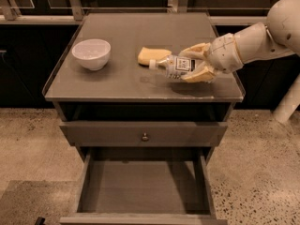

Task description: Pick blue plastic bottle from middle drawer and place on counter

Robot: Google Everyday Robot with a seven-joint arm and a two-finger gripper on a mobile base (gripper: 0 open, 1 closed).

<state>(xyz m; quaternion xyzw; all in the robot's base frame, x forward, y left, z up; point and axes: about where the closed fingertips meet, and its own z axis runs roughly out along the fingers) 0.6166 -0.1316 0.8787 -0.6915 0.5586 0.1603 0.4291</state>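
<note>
The blue plastic bottle (pixel 174 65), clear with a white cap and a dark label, lies tilted with its cap pointing left, low over the counter (pixel 117 86). My gripper (pixel 193 63) comes in from the right and is opening around the bottle, one finger above it and one below. I cannot tell whether the bottle touches the counter top. The middle drawer (pixel 143 186) is pulled open below and holds nothing visible.
A white bowl (pixel 91 53) stands at the counter's left. A yellow sponge (pixel 151 55) lies just behind the bottle's cap. A shut drawer front with a small round knob (pixel 145 136) sits above the open drawer. A railing runs behind the counter.
</note>
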